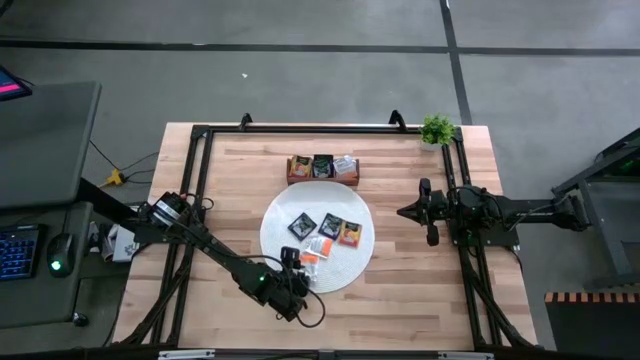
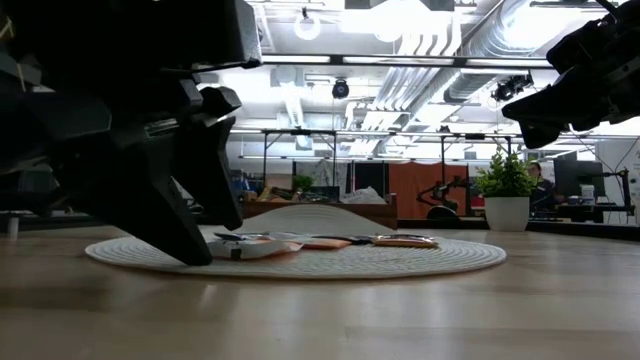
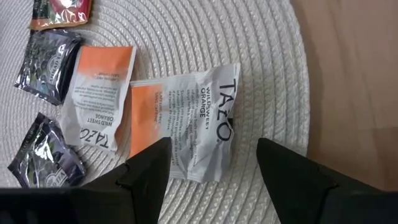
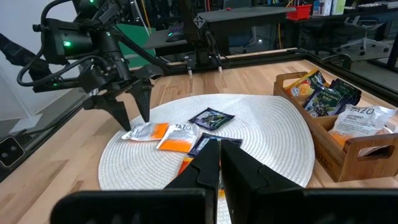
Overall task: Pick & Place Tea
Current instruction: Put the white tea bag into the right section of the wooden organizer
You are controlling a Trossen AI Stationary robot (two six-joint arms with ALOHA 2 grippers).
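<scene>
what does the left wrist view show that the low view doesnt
Only the left wrist view: printed lettering on the white and orange sachet lying between the open left gripper fingers, plus black sachets beside it. Only the low view: the potted plant, the room behind, and the right arm raised above the table. Both: the round white mat and sachets on it.
</scene>
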